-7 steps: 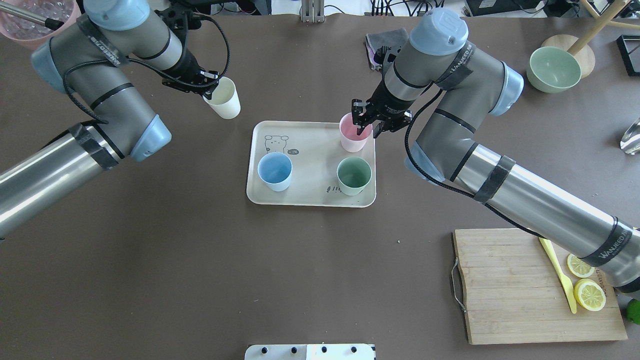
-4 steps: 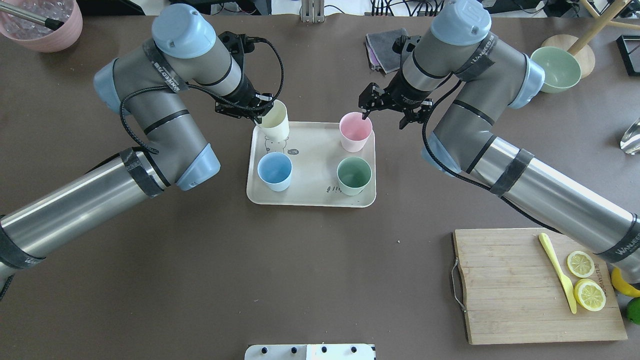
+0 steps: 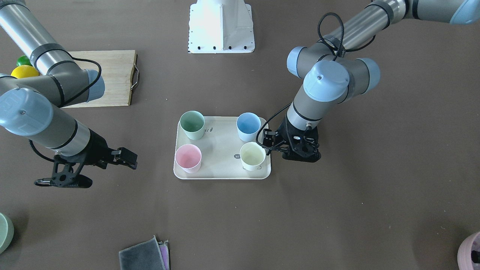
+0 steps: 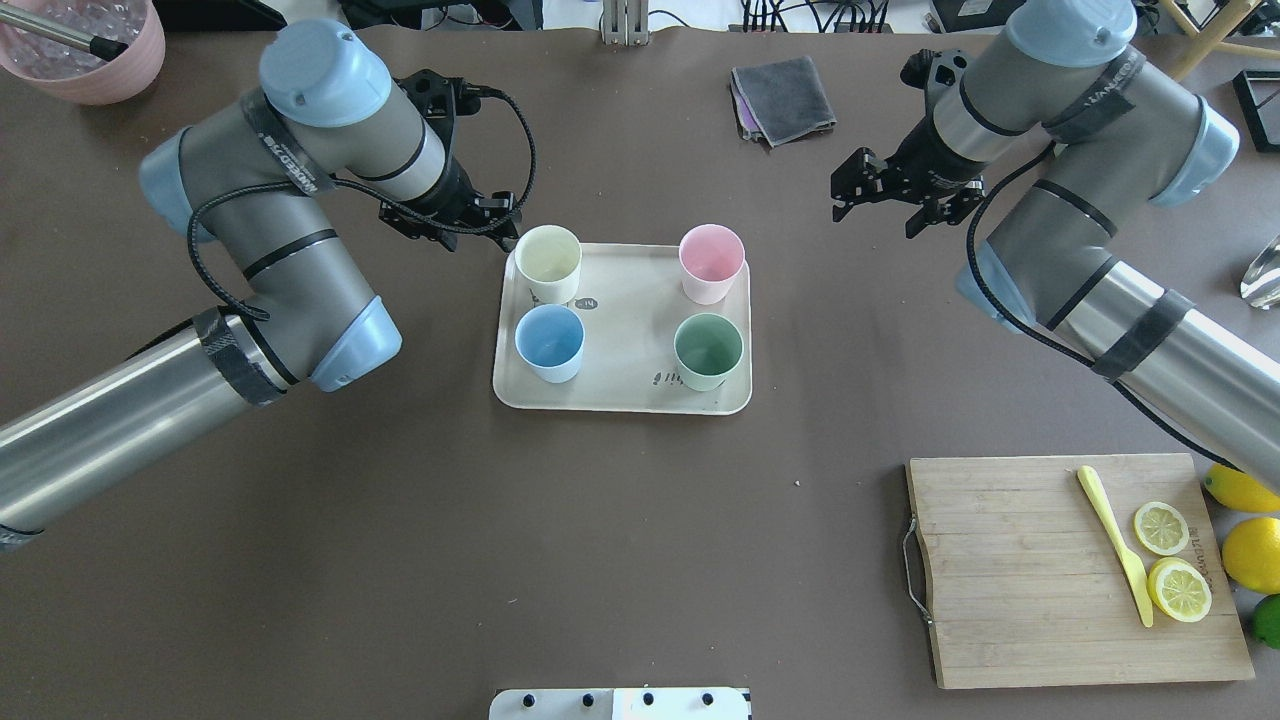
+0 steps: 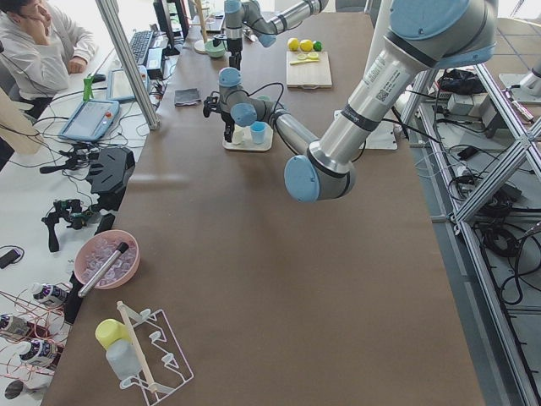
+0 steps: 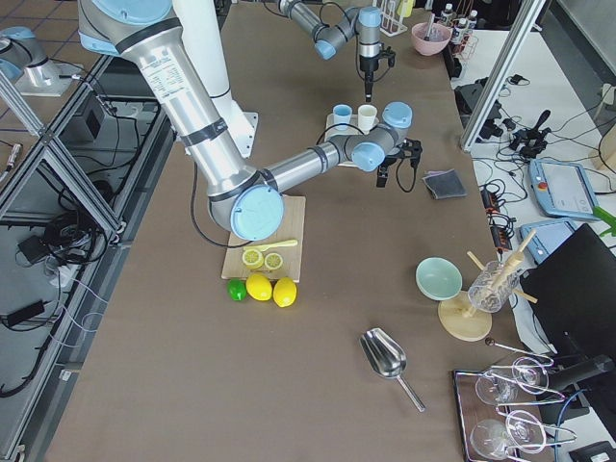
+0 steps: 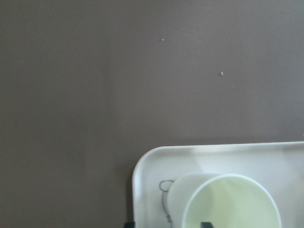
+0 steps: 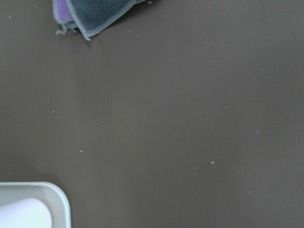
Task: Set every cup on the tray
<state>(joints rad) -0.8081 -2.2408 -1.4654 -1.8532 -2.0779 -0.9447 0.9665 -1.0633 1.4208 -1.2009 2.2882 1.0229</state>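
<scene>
Cream cup [image 4: 548, 262] sits on the tray [image 4: 620, 404]; your left hand [image 4: 505, 232] is released beside it, right hand [image 4: 880, 197] too, so lift straight up

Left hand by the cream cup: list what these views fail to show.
1. Left hand fingertips: cut off by the left wrist view's bottom edge, so contact with the cream plastic cup is unclear.
2. Beige rectangular tray print: partly covered by that cup in the overhead view.
3. Side views: everything on the tray is too small.
</scene>
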